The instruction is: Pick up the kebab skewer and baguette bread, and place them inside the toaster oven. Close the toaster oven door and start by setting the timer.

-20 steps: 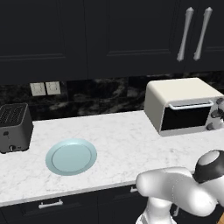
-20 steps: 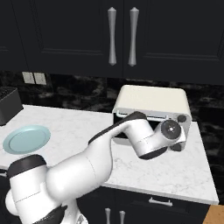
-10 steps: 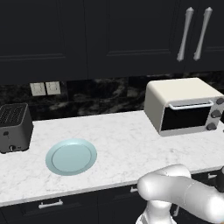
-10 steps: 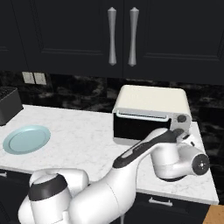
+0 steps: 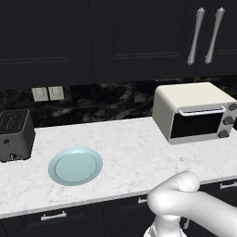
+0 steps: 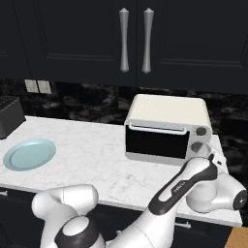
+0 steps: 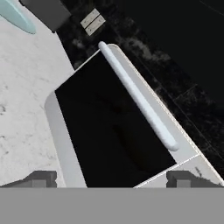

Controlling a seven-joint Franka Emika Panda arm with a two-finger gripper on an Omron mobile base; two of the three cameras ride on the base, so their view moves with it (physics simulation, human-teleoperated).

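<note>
Jaws wide, empty: our gripper [image 7: 112, 178] has swung to the oven's knob end, on the right; timer setting looks next.

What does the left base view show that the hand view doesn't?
Left base view adds: the cupboard handles and the oven's knobs. Hand view adds: the open gripper, by the oven's right end. Both share: the oven, its shut door, the plate, the toaster and the wall outlets.
</note>
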